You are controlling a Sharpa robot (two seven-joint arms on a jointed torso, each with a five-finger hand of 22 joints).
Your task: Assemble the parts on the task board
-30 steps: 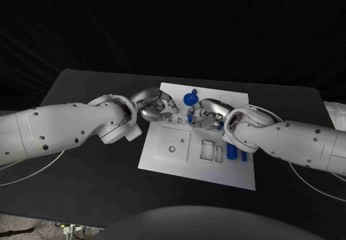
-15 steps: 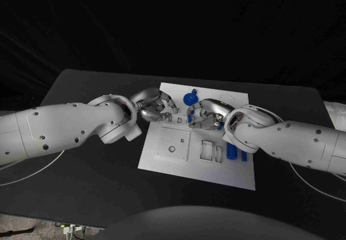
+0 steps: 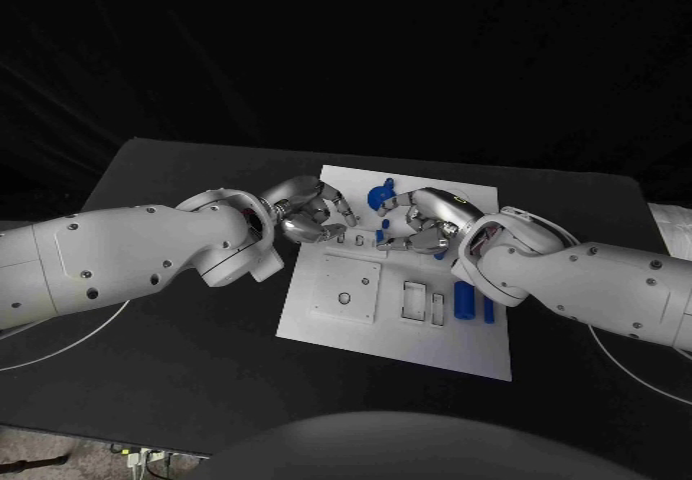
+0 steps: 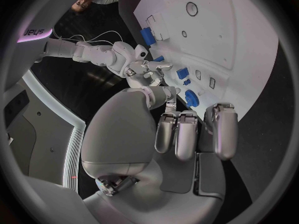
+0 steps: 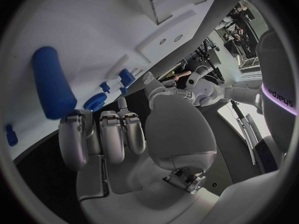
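The white task board (image 3: 356, 330) lies mid-table. My left hand (image 3: 310, 216) hovers over its far left corner with the fingers (image 4: 187, 134) curled in and nothing in them. My right hand (image 3: 427, 226) sits over the board's far middle, fingers (image 5: 102, 134) curled. Its fingertips are right beside a small blue part (image 3: 382, 237) standing in the board; whether they pinch it is unclear. Between the hands, at the far edge, lies a round blue gear-like part (image 3: 382, 193). A long blue cylinder (image 3: 464, 299) (image 5: 53, 82) lies on the board's right side.
Further small blue parts (image 4: 182, 73) sit beside a row of slots near the hands, and a thin blue pin (image 3: 488, 311) lies by the cylinder. Rectangular recesses (image 3: 415, 301) and a square plate with a hole (image 3: 346, 285) fill the board's near half. Black table (image 3: 173, 350) surrounds it.
My right hand has risen slightly, uncovering more of the blue cylinder. The small blue part by its fingertips stayed put. The left hand has not moved.
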